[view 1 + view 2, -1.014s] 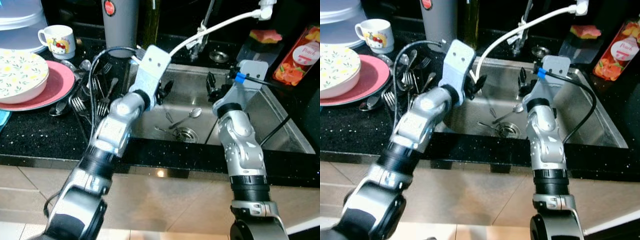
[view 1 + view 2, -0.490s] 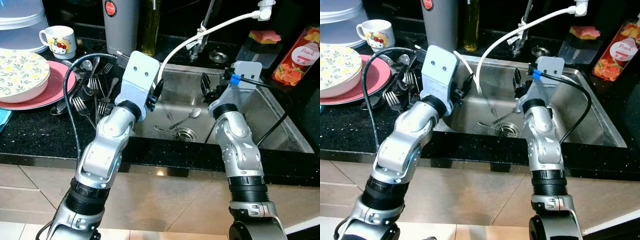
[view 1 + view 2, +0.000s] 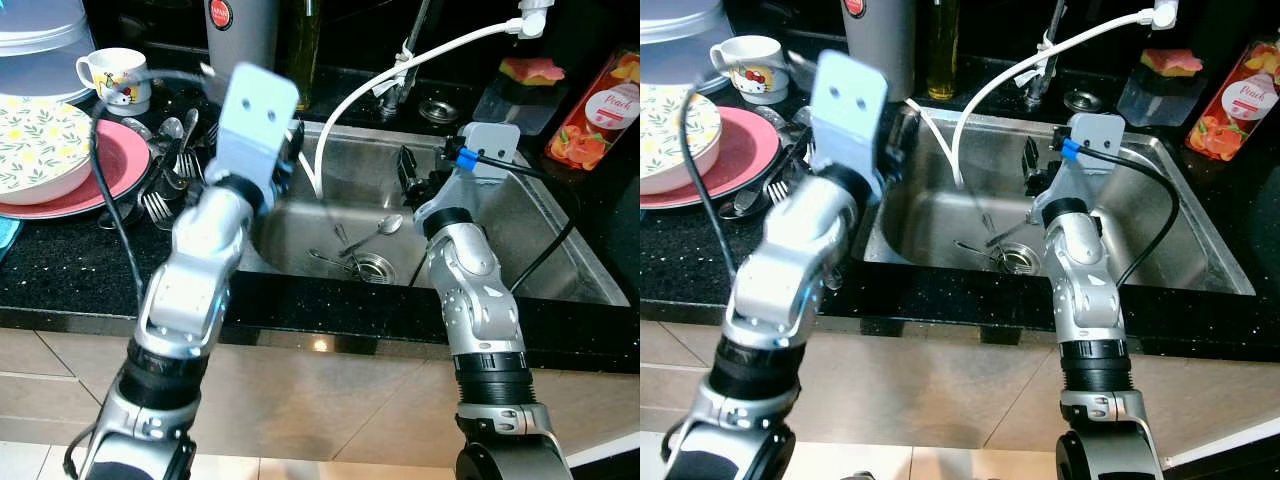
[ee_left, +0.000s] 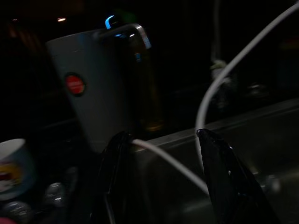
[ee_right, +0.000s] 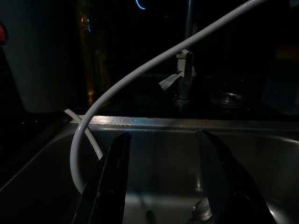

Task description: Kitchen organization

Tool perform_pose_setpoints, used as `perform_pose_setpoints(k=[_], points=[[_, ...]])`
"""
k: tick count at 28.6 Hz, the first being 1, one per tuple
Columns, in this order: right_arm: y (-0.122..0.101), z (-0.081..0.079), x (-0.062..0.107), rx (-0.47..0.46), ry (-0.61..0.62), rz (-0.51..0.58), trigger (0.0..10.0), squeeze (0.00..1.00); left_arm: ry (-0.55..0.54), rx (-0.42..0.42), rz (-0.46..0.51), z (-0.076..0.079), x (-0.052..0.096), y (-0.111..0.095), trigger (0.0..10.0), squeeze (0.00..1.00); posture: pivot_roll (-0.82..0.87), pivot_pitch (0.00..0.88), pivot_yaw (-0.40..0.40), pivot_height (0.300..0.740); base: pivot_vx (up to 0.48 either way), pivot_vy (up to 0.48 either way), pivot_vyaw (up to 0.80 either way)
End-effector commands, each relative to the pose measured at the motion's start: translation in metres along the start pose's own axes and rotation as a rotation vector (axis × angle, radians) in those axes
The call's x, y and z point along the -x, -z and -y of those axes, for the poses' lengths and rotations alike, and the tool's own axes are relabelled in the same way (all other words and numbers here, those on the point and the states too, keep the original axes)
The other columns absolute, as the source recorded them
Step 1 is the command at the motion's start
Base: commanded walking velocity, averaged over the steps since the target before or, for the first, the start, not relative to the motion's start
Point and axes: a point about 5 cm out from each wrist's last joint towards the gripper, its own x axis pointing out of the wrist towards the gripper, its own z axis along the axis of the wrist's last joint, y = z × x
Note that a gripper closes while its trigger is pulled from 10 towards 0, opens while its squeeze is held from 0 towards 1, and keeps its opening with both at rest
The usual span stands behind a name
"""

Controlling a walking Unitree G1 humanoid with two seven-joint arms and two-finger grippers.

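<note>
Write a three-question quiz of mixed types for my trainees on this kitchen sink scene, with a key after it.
1. True or false: a spoon lies in the sink.
2. The white bowl sits on a plate of which colour? A green, B pink, C black.
3. Fill in: the heap of forks lies on the counter to the robot's ____ of the sink.

Key: 1 true; 2 B; 3 left. Both the left gripper and the right gripper are open and hold nothing.
</note>
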Motion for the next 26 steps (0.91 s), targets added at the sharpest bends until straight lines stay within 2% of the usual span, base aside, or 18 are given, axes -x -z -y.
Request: perform_pose_setpoints(k=[1,2,5,6,8,9,12,13,14,16,18,21,24,26], points=[[0.001,0.003,0.003,-0.008,0.008,-0.002,10.0,0.00,-0.022,-0.036,-0.095,-0.005,-0.001,0.013,10.0,0.00,0.23,0.101,-0.097,0.740,0.000,0.000,0.00],[0.002,0.003,0.003,-0.008,0.008,-0.003,10.0,0.00,-0.060,-0.038,-0.135,-0.011,0.000,0.018,10.0,0.00,0.24,0.104,-0.096,0.740,0.000,0.000,0.00],[0.003,0.003,0.002,-0.008,0.008,-0.005,10.0,0.00,-0.104,-0.028,-0.173,-0.018,0.001,0.022,10.0,0.00,0.24,0.104,-0.096,0.740,0.000,0.000,0.00],[0.003,0.002,0.002,-0.010,0.005,-0.006,10.0,0.00,-0.159,-0.008,-0.222,-0.025,0.002,0.030,10.0,0.00,0.24,0.101,-0.101,0.740,0.000,0.000,0.00],[0.003,0.002,0.002,-0.010,0.005,-0.006,10.0,0.00,-0.159,-0.008,-0.222,-0.025,0.002,0.030,10.0,0.00,0.24,0.101,-0.101,0.740,0.000,0.000,0.00],[0.003,0.001,0.002,-0.011,0.003,-0.007,10.0,0.00,-0.205,0.012,-0.261,-0.030,0.003,0.036,10.0,0.00,0.24,0.101,-0.099,0.740,0.000,0.000,0.00],[0.003,0.000,0.001,-0.011,-0.001,-0.006,10.0,0.00,-0.247,0.042,-0.299,-0.034,0.004,0.042,10.0,0.00,0.24,0.096,-0.099,0.740,0.000,0.000,0.00],[0.003,-0.001,0.001,-0.012,-0.005,-0.005,10.0,0.00,-0.272,0.079,-0.335,-0.036,0.005,0.045,10.0,0.00,0.24,0.095,-0.099,0.740,0.000,0.000,0.00],[0.003,-0.001,0.001,-0.012,-0.006,-0.005,10.0,0.00,-0.284,0.120,-0.394,-0.035,0.007,0.052,10.0,0.00,0.24,0.094,-0.096,0.740,0.000,0.000,0.00],[0.003,-0.001,0.001,-0.012,-0.006,-0.005,10.0,0.00,-0.284,0.120,-0.394,-0.035,0.007,0.052,10.0,0.00,0.24,0.094,-0.096,0.740,0.000,0.000,0.00],[0.003,-0.001,0.001,-0.012,-0.006,-0.005,10.0,0.00,-0.283,0.198,-0.472,-0.028,0.012,0.059,10.0,0.00,0.24,0.090,-0.094,0.740,0.000,0.000,0.00],[0.003,-0.001,0.001,-0.012,-0.007,-0.005,10.0,0.00,-0.276,0.231,-0.485,-0.022,0.015,0.059,10.0,0.00,0.24,0.087,-0.095,0.740,0.000,0.000,0.00],[0.003,-0.002,0.001,-0.012,-0.012,-0.005,10.0,0.00,-0.237,0.318,-0.502,-0.004,0.022,0.054,10.0,0.00,0.25,0.081,-0.096,0.740,0.000,0.000,0.00],[0.003,-0.003,0.000,-0.013,-0.013,-0.004,10.0,0.00,-0.233,0.335,-0.515,-0.001,0.023,0.055,10.0,0.00,0.25,0.079,-0.095,0.740,0.000,0.000,0.00]])
